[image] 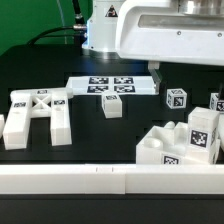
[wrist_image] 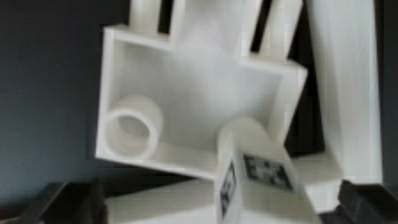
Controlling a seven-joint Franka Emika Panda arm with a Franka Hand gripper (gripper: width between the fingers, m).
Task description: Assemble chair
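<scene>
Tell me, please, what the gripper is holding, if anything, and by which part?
Nothing seems held: the gripper stands open over a white chair part.

An H-shaped piece (image: 35, 112) lies on the black tabletop (image: 100, 140) at the exterior view's left. The marker board (image: 112, 84) lies behind centre and the seat block (image: 185, 142) is at the right.

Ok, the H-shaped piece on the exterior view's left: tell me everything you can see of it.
The H-shaped piece is chunky white plastic by the look: two long bars joined by a crosspiece, with black-and-white square tags on its upper faces. It lies flat on the dark table, at the exterior view's left, on its own. Only the table touches it.
</scene>
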